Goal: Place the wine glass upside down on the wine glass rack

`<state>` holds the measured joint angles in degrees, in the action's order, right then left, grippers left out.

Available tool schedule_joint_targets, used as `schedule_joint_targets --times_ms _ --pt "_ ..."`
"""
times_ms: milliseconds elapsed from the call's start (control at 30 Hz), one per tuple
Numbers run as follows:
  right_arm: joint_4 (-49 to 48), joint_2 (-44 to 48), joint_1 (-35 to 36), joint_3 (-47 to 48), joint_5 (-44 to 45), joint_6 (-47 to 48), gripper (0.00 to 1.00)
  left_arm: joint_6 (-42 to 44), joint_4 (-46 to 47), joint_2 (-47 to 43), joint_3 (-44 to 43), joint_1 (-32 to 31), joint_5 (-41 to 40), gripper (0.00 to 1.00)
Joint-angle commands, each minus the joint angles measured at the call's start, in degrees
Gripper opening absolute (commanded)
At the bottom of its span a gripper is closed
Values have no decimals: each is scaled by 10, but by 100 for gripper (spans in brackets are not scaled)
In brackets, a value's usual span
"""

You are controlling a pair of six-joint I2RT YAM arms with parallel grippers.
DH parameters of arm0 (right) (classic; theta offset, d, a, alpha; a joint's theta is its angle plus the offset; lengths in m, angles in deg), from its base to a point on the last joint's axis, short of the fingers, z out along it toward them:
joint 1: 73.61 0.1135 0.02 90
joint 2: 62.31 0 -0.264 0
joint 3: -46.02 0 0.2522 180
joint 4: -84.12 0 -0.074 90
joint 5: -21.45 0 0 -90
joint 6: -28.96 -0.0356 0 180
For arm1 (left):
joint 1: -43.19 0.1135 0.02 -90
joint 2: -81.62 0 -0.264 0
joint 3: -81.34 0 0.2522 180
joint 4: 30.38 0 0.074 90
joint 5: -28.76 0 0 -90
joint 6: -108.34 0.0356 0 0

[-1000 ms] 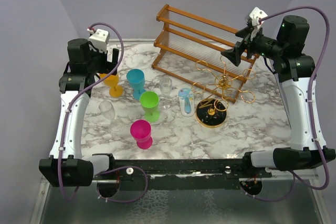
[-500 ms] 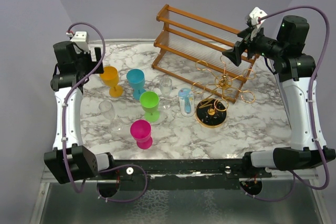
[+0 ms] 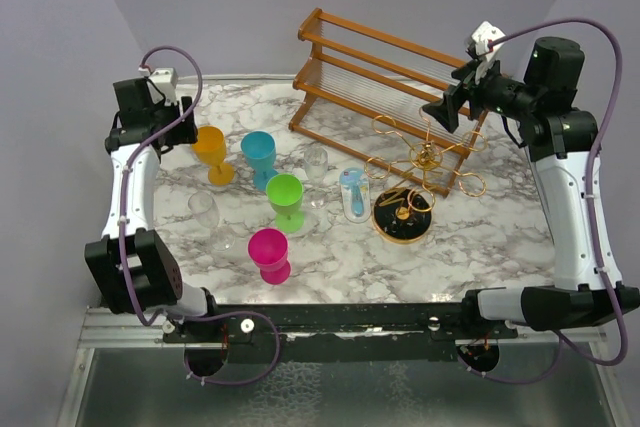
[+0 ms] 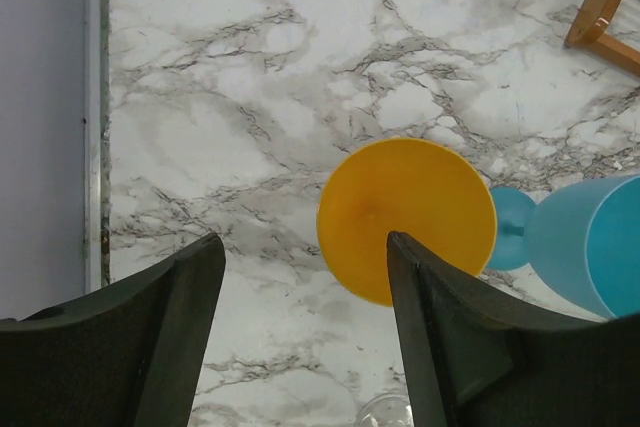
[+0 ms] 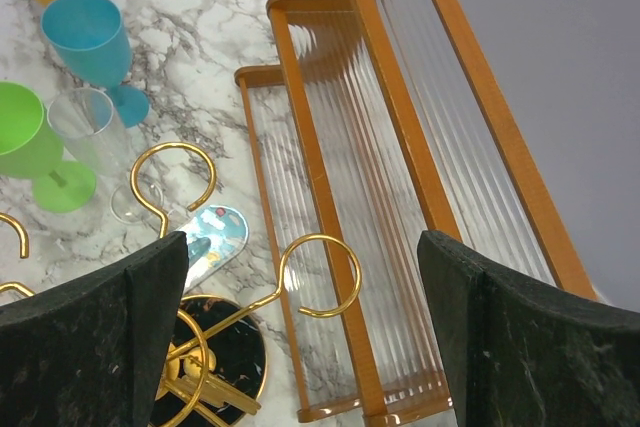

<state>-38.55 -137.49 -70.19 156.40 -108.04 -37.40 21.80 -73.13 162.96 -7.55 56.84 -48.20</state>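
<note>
The gold wire wine glass rack [image 3: 420, 162] stands on its round black base [image 3: 403, 217] at centre right; its loops [image 5: 320, 277] show empty in the right wrist view. A clear wine glass [image 3: 316, 163] stands upright left of it, also in the right wrist view [image 5: 90, 132]. A second clear glass [image 3: 205, 209] stands at the left. My left gripper [image 3: 183, 119] is open and empty, up beside the orange goblet [image 4: 405, 217]. My right gripper [image 3: 440, 112] is open and empty, above the rack [image 5: 302, 242].
A brown wooden slatted rack [image 3: 385, 87] stands at the back, behind the gold rack. Orange [image 3: 210, 152], blue [image 3: 259, 155], green [image 3: 285, 197] and pink [image 3: 268, 250] goblets stand mid-left. A blue packaged item [image 3: 353, 192] lies by the black base.
My left arm has moved down toward the orange goblet. The right arm has barely moved.
</note>
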Motion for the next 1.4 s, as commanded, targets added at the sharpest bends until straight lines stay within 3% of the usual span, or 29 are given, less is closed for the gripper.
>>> schedule_joint_targets --times_ms 0,467,867,1200,1367 --pt "-8 -7 -1 4 -2 -7 96 10 -24 41 -46 -5 31 66" --pt "-11 -6 -1 -12 -2 -6 96 32 -68 132 -104 -37 13 46" --pt "-13 -4 -1 -16 0 -6 96 49 -82 152 -118 -57 -16 34" --pt "-18 15 -1 -37 2 0 97 67 -87 149 -125 -59 -10 1" --pt "-20 15 -1 -30 -4 -7 97 72 -97 117 -143 -59 -21 0"
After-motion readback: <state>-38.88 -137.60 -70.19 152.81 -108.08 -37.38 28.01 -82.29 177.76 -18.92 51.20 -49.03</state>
